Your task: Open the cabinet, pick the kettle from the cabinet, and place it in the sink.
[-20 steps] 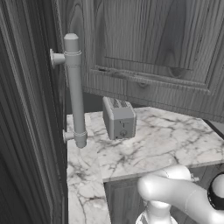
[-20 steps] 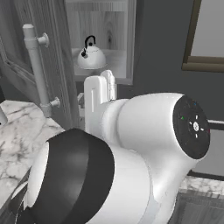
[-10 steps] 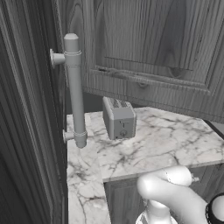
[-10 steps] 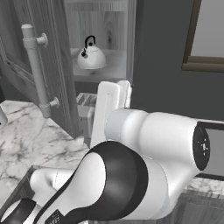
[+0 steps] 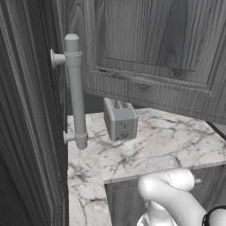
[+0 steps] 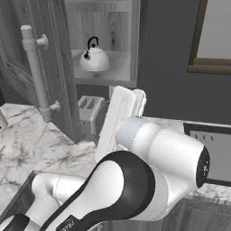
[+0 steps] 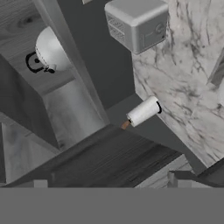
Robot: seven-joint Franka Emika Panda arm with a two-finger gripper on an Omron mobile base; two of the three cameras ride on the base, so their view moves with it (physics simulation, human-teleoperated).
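The cabinet (image 6: pixel 106 27) stands open, and its dark wood-grain door (image 6: pixel 56 67) with a thick light-grey bar handle (image 6: pixel 38 74) is swung out to the left. On the shelf inside sits the silvery-white kettle (image 6: pixel 94 58) with a thin dark arched handle. In the hand view the kettle (image 7: pixel 50 52) lies at the upper left, far from my gripper (image 7: pixel 107 183). The gripper is open with nothing between its fingertips (image 7: pixel 174 178). A white cylinder standing on the counter shows at the middle of the hand view. A dark basin that looks like the sink (image 6: pixel 212 153) lies at the right.
A boxy grey toaster (image 6: pixel 90 110) stands on the white marble counter (image 5: pixel 167 141) below the cabinet. The open door and its handle (image 5: pixel 75 88) jut out over the counter's left side. A framed window (image 6: pixel 212 36) is on the dark wall at the right. My own arm blocks much of the right base view.
The arm has swung: its hand has shifted a little right and down in the right base view, and the elbow has moved aside. Kettle, door and toaster have stayed put. The gripper stays open.
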